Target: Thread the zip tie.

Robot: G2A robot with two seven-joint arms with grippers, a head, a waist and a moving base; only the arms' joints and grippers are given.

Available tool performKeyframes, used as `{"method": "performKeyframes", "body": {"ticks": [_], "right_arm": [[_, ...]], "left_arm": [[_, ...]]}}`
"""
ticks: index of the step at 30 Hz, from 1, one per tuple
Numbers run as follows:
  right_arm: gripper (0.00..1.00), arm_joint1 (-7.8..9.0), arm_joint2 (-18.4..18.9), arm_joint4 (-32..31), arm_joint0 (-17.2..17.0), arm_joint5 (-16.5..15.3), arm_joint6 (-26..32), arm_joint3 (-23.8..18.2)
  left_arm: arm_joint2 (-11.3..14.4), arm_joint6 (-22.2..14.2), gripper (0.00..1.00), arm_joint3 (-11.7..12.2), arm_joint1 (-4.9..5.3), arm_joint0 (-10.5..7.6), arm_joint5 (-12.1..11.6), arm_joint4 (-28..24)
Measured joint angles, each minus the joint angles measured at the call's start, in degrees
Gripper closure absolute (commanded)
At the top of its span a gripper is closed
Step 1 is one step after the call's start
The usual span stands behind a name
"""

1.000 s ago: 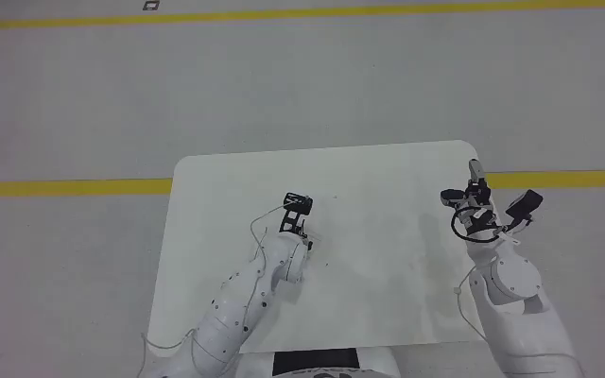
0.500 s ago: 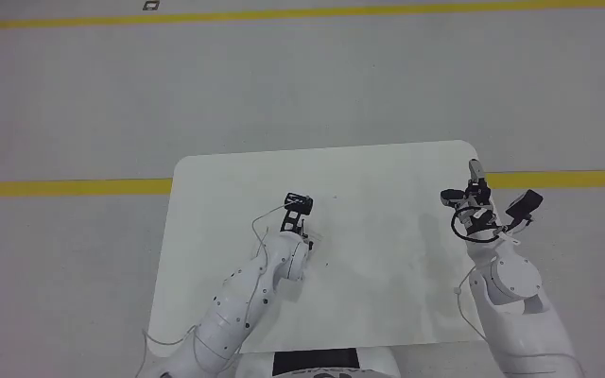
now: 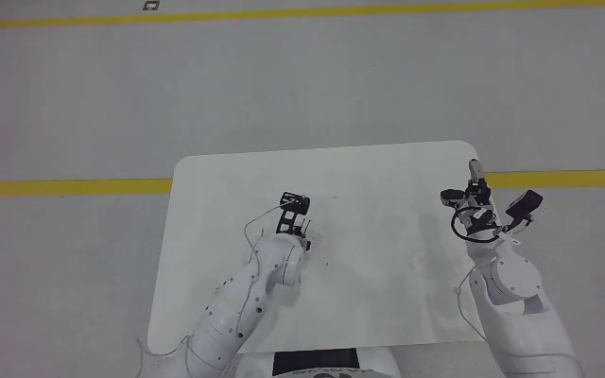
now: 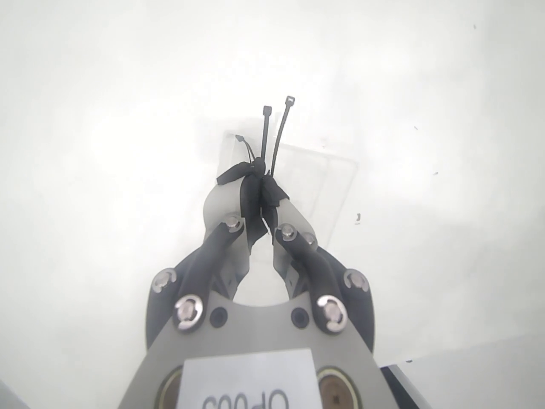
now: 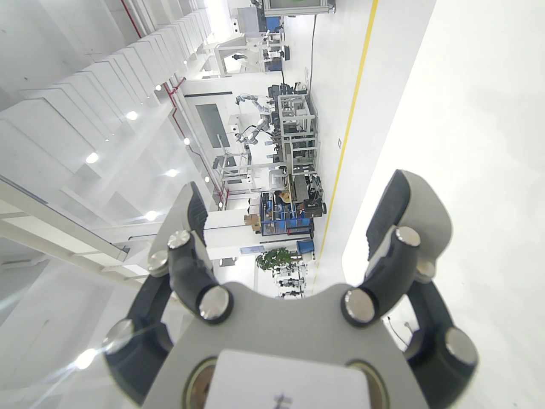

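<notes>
Black zip ties [image 4: 272, 138] stick out from the tips of my left gripper [image 4: 259, 191], which is shut on them; two thin strands end in small square heads, and a shorter one bends off beside them. They hang just above the white table [image 4: 127, 87]. In the top view the left gripper [image 3: 294, 214] is over the table's middle left. My right gripper [image 3: 470, 192] is at the table's right edge, tilted up and away from the surface. Its fingers [image 5: 193, 208] stand wide apart around the right gripper's [image 5: 294, 210] empty gap.
The white table [image 3: 378, 283] has rounded corners, with its right edge close under the right arm. A faint rectangular outline [image 4: 323, 172] shows on the surface below the zip ties. Grey floor with yellow lines [image 3: 85, 187] surrounds the table.
The left arm has shifted slightly, carrying its gripper a little to the left with the zip ties still held. The right arm has not moved.
</notes>
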Motion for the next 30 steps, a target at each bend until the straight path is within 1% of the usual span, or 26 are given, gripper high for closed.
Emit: {"method": "performKeyframes", "body": {"ticks": [5,7,10,13,14,16,17,18,19,20,22,23,25,26,28,29,30], "right_arm": [[0.00,0.00,0.0,0.0,0.0,0.0,0.0,0.0],[0.00,0.00,0.0,0.0,0.0,0.0,0.0,0.0],[0.00,0.00,0.0,0.0,0.0,0.0,0.0,0.0],[0.00,0.00,0.0,0.0,0.0,0.0,0.0,0.0],[0.00,0.00,0.0,0.0,0.0,0.0,0.0,0.0],[0.00,0.00,0.0,0.0,0.0,0.0,0.0,0.0],[0.00,0.00,0.0,0.0,0.0,0.0,0.0,0.0],[0.00,0.00,0.0,0.0,0.0,0.0,0.0,0.0],[0.00,0.00,0.0,0.0,0.0,0.0,0.0,0.0],[0.00,0.00,0.0,0.0,0.0,0.0,0.0,0.0],[0.00,0.00,0.0,0.0,0.0,0.0,0.0,0.0],[0.00,0.00,0.0,0.0,0.0,0.0,0.0,0.0],[0.00,0.00,0.0,0.0,0.0,0.0,0.0,0.0],[0.00,0.00,0.0,0.0,0.0,0.0,0.0,0.0],[0.00,0.00,0.0,0.0,0.0,0.0,0.0,0.0],[0.00,0.00,0.0,0.0,0.0,0.0,0.0,0.0],[0.00,0.00,0.0,0.0,0.0,0.0,0.0,0.0]], "left_arm": [[-1.7,-1.7,1.00,-6.3,0.86,3.65,-1.5,1.1],[-2.4,-2.2,1.00,-8.4,1.15,4.89,-2.2,1.0],[-4.2,-3.4,1.00,-11.9,1.67,6.77,-4.3,-0.4],[-6.6,-4.9,1.00,-15.1,2.25,8.42,-7.4,-3.3],[-7.8,-5.5,1.00,-16.2,2.51,9.00,-9.0,-5.1],[-10.1,-6.7,1.00,-17.7,2.93,9.78,-12.2,-9.1],[-12.0,-7.5,1.00,-18.5,3.24,10.24,-14.5,-12.2],[-13.5,-8.1,1.00,-18.9,3.49,10.57,-16.3,-14.8],[-15.2,-8.8,1.00,-19.3,3.76,10.88,-18.1,-17.3],[-17.6,-9.6,1.00,-19.7,4.12,11.29,-20.5,-20.6],[-21.0,-10.6,1.00,-20.0,4.67,11.87,-24.0,-25.6],[-23.2,-11.5,1.00,-20.1,5.04,12.26,-26.4,-29.2],[-26.3,-13.1,1.00,-19.9,5.63,12.74,-30.3,-34.4],[-28.2,-14.2,1.00,-19.5,6.03,13.03,-32.9,-37.7],[-30.5,-15.1,1.00,-18.4,6.67,13.35,-36.2,-41.9],[-31.3,-15.1,1.00,-17.5,7.21,13.36,-37.7,-44.6],[-31.6,-15.1,1.00,-16.8,7.71,13.19,-37.9,-46.4]]}}
